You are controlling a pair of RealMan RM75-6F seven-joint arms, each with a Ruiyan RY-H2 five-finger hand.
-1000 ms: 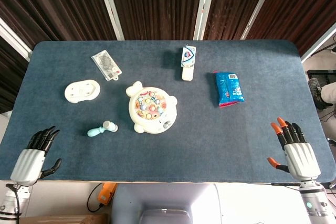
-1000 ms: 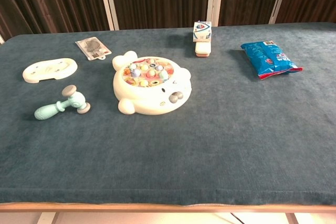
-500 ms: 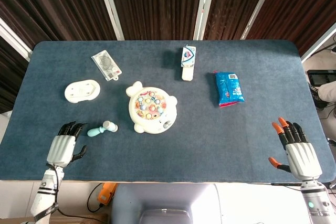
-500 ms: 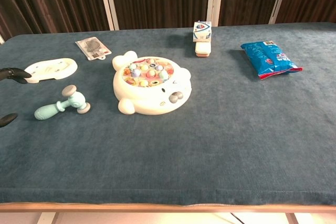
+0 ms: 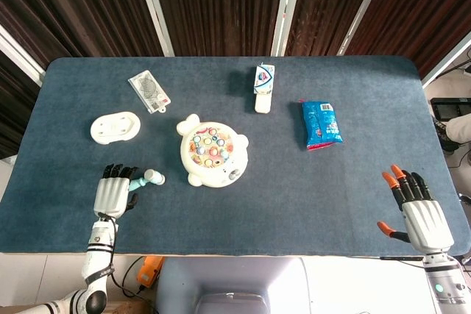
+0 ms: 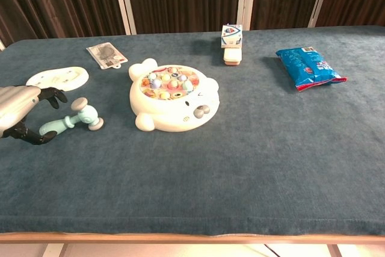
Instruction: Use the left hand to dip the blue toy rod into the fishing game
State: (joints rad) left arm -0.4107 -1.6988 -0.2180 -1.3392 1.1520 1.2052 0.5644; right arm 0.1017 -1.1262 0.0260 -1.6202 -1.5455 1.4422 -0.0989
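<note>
The left hand (image 5: 112, 195), white-backed with black fingers (image 6: 53, 95), is closing in fast on the pale blue plastic toy rod with its grey-capped hammer-like head (image 6: 71, 121). A second ago it was hanging at the front left corner of the dark blue cloth-covered worktop (image 5: 294, 204); half a second ago it was partway in; now it is sitting right over the rod's handle end. In the chest view the fingers are spread and curving down on either side of the handle, with nothing yet held. Whether any fingertip is already touching the rod I cannot tell.

The rod itself is not moving: it is lying flat on the worktop, toward the front left, just beside the white rounded plastic fishing game with coloured fish in its round basin (image 5: 211, 154), with its head pointing toward the game.

The right hand (image 5: 419, 214), white with orange-tipped fingers, is staying where it was near the front right corner, fingers apart and holding nothing.

For the task, this means the reach is nearly finished and the grasp is likely the step in hand. The fingers probably need to wrap the slim handle before any lift, and since the rod is lying low on soft cloth, it may be rolling or sliding away if nudged.
</note>
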